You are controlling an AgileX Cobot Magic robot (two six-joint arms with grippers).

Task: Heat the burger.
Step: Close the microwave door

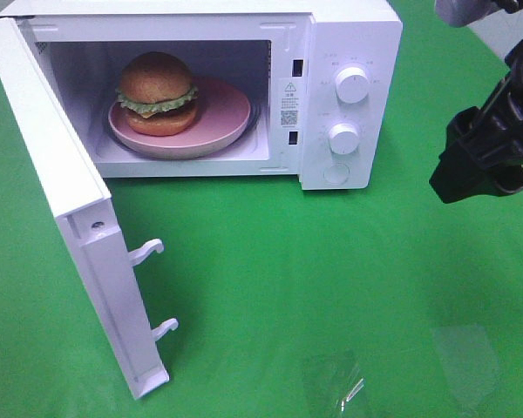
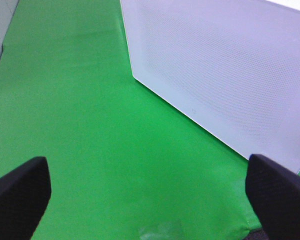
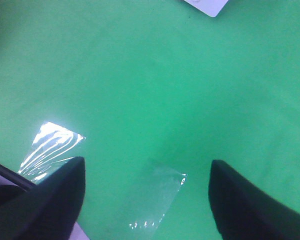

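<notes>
Burger (image 1: pixel 156 87) inside microwave (image 1: pixel 370 43) on green cloth (image 1: pixel 288 261)

A staged test bench: green cloth (image 1: pixel 288 261), white microwave (image 1: pixel 359 39).

Exterior high: microwave (image 1: pixel 357 131) roof is clipped by the top edge. Panel lettering and the sticker (image 1: pixel 289 100) on the cavity frame are too small to read. Burger (image 1: pixel 157 91) hides the plate (image 1: pixel 227 113) under it plus part of the far rim. Right gripper (image 1: pixel 475 170) is a dark mass at upper right, cut by the right edge. Clear film (image 1: pixel 336 387) on the surface (image 1: pixel 331 261) reaches the bottom edge; can't tell what it is.

Left wrist: left gripper (image 2: pixel 147 167) has both fingers (image 2: pixel 20 192) cropped by the bottom corners. Door (image 2: pixel 225 65) is cut by top and right edges, mesh blurred.

Right wrist: right fingers (image 3: pixel 52 200) are cropped at the bottom. White corner (image 3: pixel 205 6) at the top edge is unidentifiable.
</notes>
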